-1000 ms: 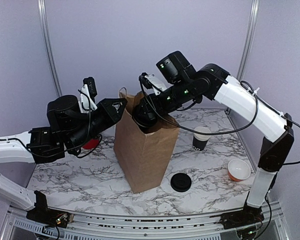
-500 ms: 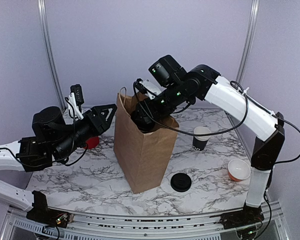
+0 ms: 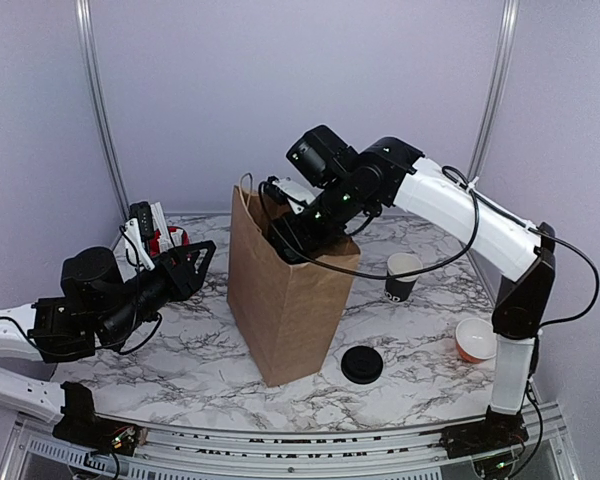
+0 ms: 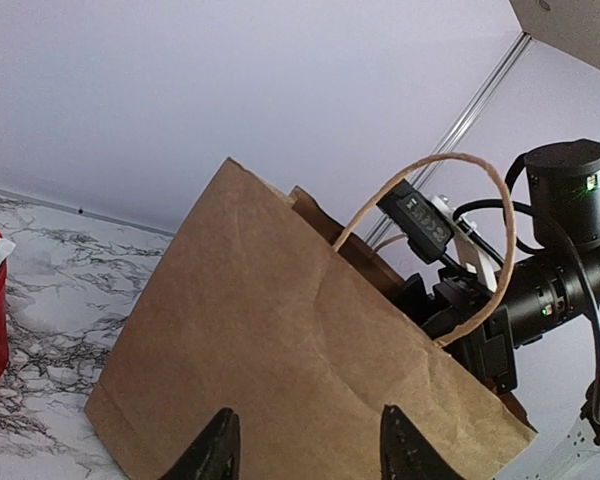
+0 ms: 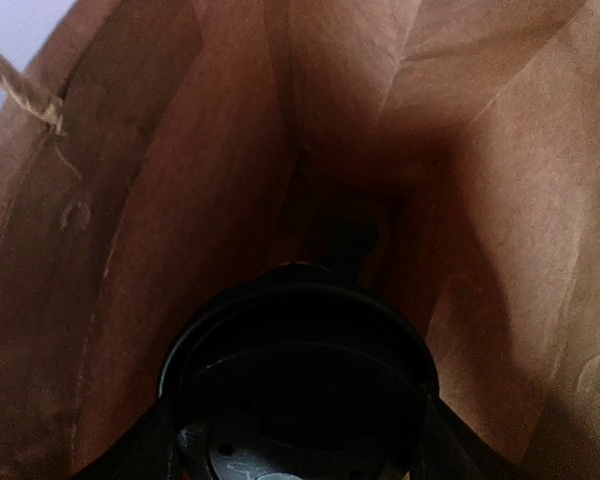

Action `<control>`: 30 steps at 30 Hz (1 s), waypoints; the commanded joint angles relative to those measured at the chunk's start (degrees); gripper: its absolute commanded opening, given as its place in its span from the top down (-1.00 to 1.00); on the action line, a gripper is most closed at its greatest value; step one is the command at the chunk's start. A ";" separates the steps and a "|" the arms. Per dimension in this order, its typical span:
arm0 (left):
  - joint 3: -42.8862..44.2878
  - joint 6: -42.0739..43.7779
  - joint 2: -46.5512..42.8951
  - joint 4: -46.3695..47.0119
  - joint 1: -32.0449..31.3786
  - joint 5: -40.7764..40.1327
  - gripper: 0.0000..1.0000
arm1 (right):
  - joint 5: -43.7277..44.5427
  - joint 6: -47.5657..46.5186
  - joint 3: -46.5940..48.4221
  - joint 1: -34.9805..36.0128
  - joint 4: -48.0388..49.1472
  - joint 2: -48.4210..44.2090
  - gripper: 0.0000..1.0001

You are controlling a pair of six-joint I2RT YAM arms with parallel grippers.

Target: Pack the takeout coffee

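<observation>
Lowering the takeout coffee (image 5: 298, 340) upright to the paper bag's (image 3: 285, 300) floor suits the right gripper (image 5: 295, 450) (fingers pinching it); the left gripper (image 4: 305, 445) hangs spread, empty.

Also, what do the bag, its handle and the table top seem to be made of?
The bag: brown kraft paper, matte, creased. Its handle: probably twisted paper cord, tan and fibrous. The table top: smooth, white with grey veins; real marble or printed laminate, I cannot tell.

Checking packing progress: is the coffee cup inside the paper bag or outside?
Inside. In the right wrist view the paper bag's brown walls surround the coffee cup on all visible sides.
</observation>
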 commanded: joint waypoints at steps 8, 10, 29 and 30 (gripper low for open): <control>-3.59 -3.00 -0.55 -4.22 0.02 -4.06 0.06 | -1.87 0.15 -0.36 2.12 -4.10 1.16 -0.20; -3.42 -3.04 -0.27 -4.48 0.16 -4.11 0.06 | -2.18 0.20 -0.91 2.48 -4.61 1.18 -0.20; 1.21 -5.70 0.01 -9.74 3.29 -5.90 0.06 | -6.49 -4.08 -7.07 6.68 -12.44 -2.19 -0.19; 1.52 -5.69 0.16 -10.99 3.43 -5.80 0.06 | -6.95 -4.22 -7.93 6.72 -12.52 -2.85 -0.19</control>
